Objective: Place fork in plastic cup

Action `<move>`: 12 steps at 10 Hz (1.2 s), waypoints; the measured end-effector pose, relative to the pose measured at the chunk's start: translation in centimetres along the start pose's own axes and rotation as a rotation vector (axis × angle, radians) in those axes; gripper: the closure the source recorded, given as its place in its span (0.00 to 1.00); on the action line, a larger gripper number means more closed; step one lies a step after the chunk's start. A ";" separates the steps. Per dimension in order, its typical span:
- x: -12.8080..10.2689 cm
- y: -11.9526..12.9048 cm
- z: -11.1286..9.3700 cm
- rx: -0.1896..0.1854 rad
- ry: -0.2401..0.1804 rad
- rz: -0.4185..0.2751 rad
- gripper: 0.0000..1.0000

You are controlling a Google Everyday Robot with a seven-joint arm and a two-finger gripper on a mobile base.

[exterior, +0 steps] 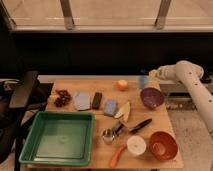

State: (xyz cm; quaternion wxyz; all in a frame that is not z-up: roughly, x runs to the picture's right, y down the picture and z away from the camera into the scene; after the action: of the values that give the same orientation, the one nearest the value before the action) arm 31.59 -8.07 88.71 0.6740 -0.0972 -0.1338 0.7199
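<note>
The small light-blue plastic cup (144, 82) stands at the back right of the wooden table (75, 117), just behind the purple bowl (152, 97). My white arm reaches in from the right, and the gripper (152, 75) hovers just above and to the right of the cup. I cannot make out a fork, neither at the gripper nor on the table.
An orange fruit (121, 85) lies left of the cup. A green tray (59, 137) fills the front left. A shiny metal cup (107, 136), a black-handled utensil (140, 125), a white cup (136, 145), an orange bowl (163, 145) and a carrot (117, 156) sit at the front. Sponges (110, 106) lie mid-table.
</note>
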 end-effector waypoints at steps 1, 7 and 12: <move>0.7 -0.7 0.0 0.008 0.005 0.025 1.00; 3.4 -2.0 -0.2 0.024 0.030 0.099 1.00; 4.4 -1.3 1.1 -0.001 0.061 0.110 1.00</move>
State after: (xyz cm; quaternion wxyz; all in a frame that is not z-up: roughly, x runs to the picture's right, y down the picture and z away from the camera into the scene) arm 32.16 -3.69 90.34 0.6373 -0.1267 -0.1080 0.7524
